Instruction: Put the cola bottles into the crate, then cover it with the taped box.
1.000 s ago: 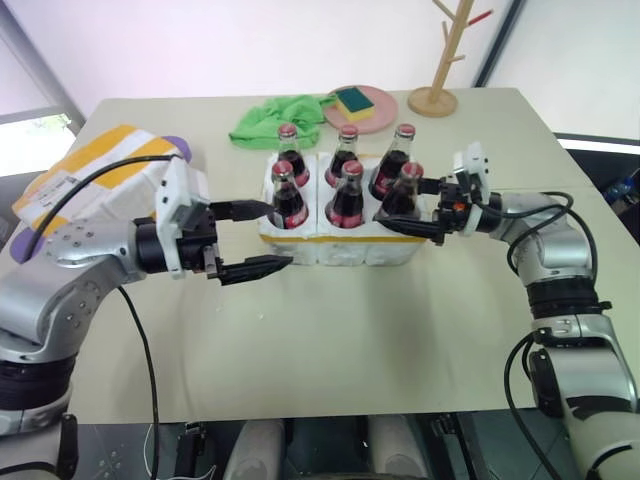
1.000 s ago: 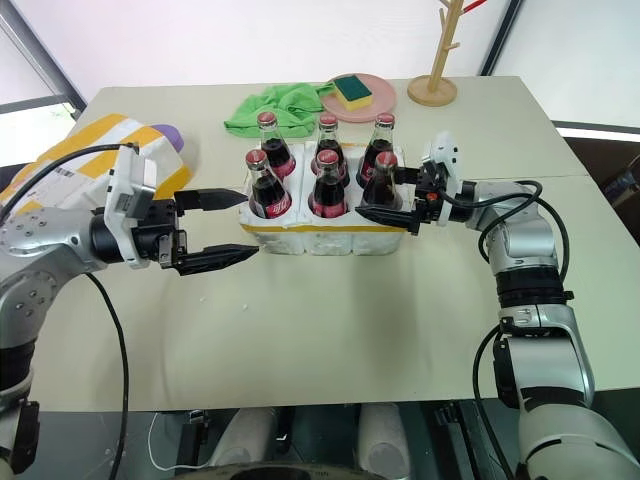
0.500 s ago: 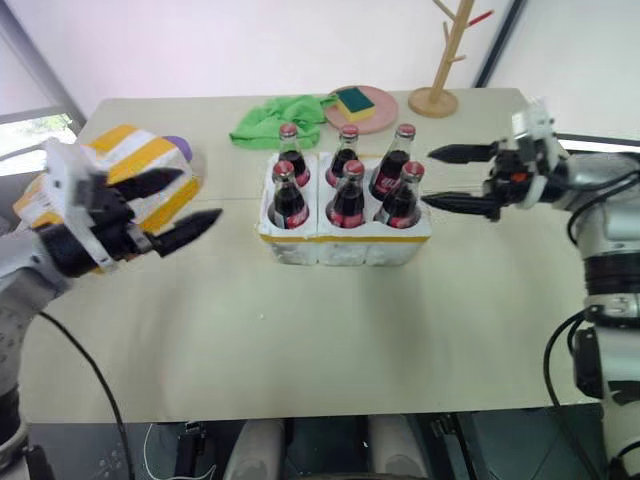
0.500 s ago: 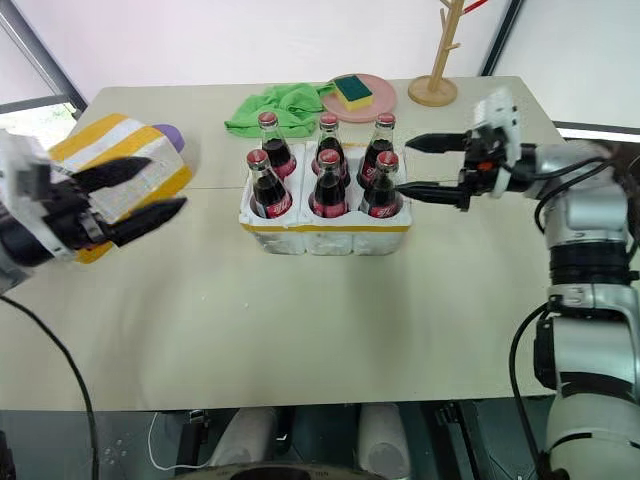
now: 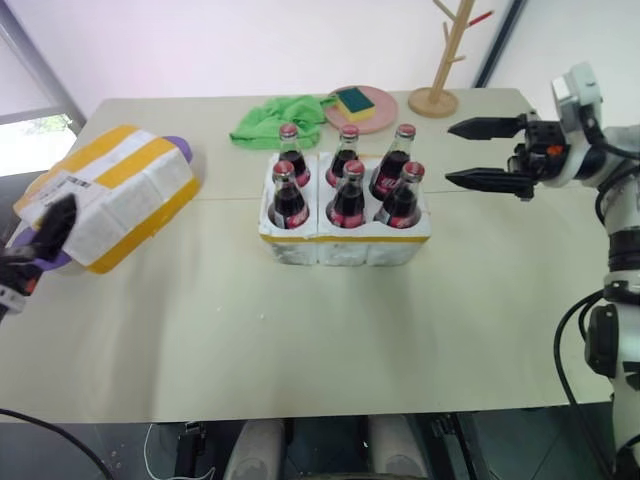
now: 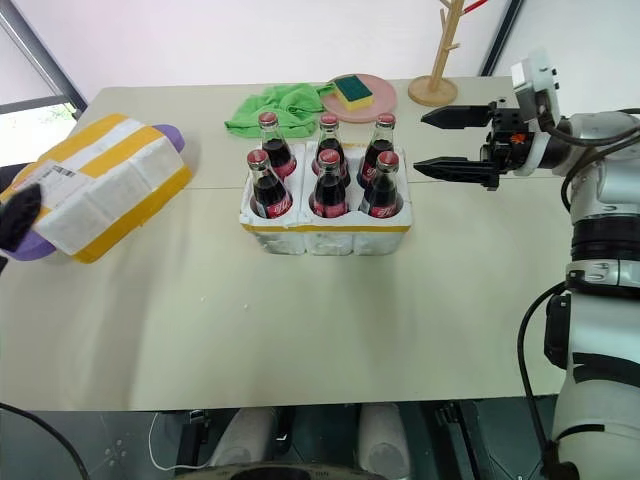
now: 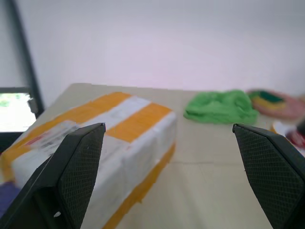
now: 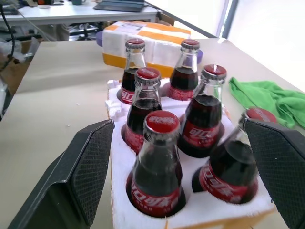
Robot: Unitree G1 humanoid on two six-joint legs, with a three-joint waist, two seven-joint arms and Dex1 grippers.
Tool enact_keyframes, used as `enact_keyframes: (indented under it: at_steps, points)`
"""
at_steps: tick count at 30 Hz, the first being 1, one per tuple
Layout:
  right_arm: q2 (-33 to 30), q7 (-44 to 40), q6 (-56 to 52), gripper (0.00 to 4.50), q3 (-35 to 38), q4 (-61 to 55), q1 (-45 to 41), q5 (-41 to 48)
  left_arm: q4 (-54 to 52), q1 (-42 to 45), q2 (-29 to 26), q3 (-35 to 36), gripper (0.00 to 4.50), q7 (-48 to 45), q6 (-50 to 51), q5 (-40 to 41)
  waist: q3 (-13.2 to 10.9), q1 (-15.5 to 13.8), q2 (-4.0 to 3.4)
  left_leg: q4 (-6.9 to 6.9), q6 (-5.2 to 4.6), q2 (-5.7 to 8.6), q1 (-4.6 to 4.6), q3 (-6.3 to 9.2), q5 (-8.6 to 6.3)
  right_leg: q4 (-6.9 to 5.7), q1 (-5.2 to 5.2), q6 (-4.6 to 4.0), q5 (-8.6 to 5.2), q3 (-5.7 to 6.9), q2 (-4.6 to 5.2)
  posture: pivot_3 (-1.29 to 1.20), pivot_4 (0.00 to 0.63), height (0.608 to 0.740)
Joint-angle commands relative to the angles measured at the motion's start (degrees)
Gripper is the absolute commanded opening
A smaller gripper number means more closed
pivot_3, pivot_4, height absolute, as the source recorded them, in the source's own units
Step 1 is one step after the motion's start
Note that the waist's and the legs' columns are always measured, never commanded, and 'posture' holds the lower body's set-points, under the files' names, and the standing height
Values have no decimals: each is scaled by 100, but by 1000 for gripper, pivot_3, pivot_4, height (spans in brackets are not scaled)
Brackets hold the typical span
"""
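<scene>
Several cola bottles (image 5: 346, 188) with red caps stand upright in the wells of the crate (image 5: 345, 246), a low white foam tray with a yellow band, at the table's middle. The taped box (image 5: 112, 196), white foam with yellow stripes and a label, lies at the left. My left gripper (image 7: 167, 128) is open at the table's left edge, by the box's near end, holding nothing. My right gripper (image 5: 452, 154) hangs open to the right of the crate, above the table. It points at the bottles (image 8: 157, 157) and is apart from them.
A green cloth (image 5: 276, 118), a pink plate (image 5: 378, 112) with a yellow-green sponge (image 5: 352, 100), and a wooden rack (image 5: 436, 92) stand along the far edge. A purple object (image 5: 176, 146) pokes out behind the taped box. Bare tabletop (image 5: 330, 330) lies in front of the crate.
My left gripper pulled away from the crate's left side to the table's left edge by the taped box. My right gripper rose and drew back rightward from the crate. Both stayed open.
</scene>
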State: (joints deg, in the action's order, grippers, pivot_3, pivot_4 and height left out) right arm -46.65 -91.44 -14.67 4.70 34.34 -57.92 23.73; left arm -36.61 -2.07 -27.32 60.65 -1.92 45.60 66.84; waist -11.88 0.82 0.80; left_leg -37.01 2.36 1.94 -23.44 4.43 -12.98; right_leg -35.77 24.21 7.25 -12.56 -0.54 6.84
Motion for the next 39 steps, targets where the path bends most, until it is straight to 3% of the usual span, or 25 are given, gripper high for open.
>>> enact_keyframes:
  at_steps: [1, 4, 7, 11, 15, 22, 31, 39]
  points:
    - [-6, -49, 88, 4438, 62, 89, -267, -10, 96, -90, 388, 259, 4500, 731, -555, 732, 1, -10, 3, -2, 0, 0, 0, 0, 0, 0, -1, -1, 1, 0, 0, 0, 150, 740]
    - [32, -89, 96, 4438, 39, 221, -393, -54, 119, -396, 429, -16, 4500, 842, -719, 440, 2, -3, 5, -2, 1, 1, 0, -5, 1, 10, -7, -11, 6, -1, -1, 0, 150, 740]
    - [36, -105, 128, 4438, 17, 312, -449, -83, 137, -993, -42, -330, 4500, 494, -699, -311, 3, 7, 6, -1, 1, 1, 0, -7, 0, 16, -8, -13, 6, -1, -2, 0, 150, 740]
    - [36, -105, 161, 4438, 12, 372, -447, -96, 418, -2652, -1236, -1218, 4500, -672, -1372, -2914, 3, 39, 4, 7, 1, 0, 0, -16, 0, 27, -4, -18, 6, -3, -3, 0, 150, 740]
    - [39, -100, 162, 4438, 59, 489, -448, -96, 1304, -3524, -2178, -1852, 4500, -1305, -2430, -4912, 3, 49, 2, 21, 2, -8, 0, -46, -1, 36, 16, -26, 11, -26, -4, 0, 150, 740]
    - [26, -104, 157, 4438, 85, 503, -375, -73, 2734, -2747, -3033, -2669, 4500, -1335, -3207, -6652, 3, 36, 0, 48, 7, -46, -2, -90, -5, 53, 36, -35, 17, -25, -8, 0, 150, 740]
    - [23, -91, 117, 4438, 137, 383, -304, -53, 4183, -1388, -3292, -3413, 4500, -1327, -3792, -7624, 2, 106, -1, 117, 0, -56, -1, -104, -1, 53, 73, -11, 31, -25, -22, 0, 150, 740]
    - [27, 4, 30, 4438, 239, 245, -234, 22, 5131, -465, -3334, -4020, 4500, -1160, -4168, -8165, 2, 173, 0, 88, 0, -56, 2, -106, 0, 43, 60, -8, 33, -25, -22, 0, 150, 740]
